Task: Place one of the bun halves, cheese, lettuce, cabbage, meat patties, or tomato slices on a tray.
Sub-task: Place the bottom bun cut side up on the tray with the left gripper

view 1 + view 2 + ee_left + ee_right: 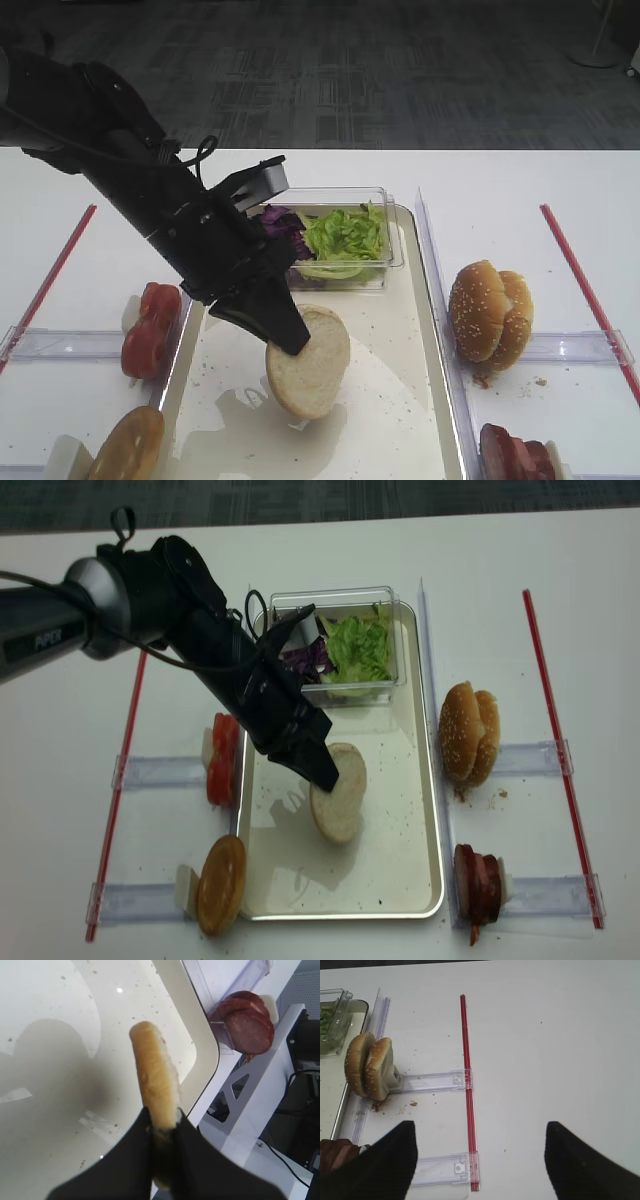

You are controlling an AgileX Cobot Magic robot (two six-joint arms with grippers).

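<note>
My left claw (290,340) pinches the flat, pale cream bun half (310,362) by its edge, tilted above the shallow silvery-cream tray (420,400), presumably ready for lowering.

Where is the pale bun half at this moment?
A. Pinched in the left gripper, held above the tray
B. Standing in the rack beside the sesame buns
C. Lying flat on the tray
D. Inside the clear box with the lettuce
A: the left gripper is shut on the edge of the bun half, which hangs tilted over the tray with its shadow on the surface below.
</note>
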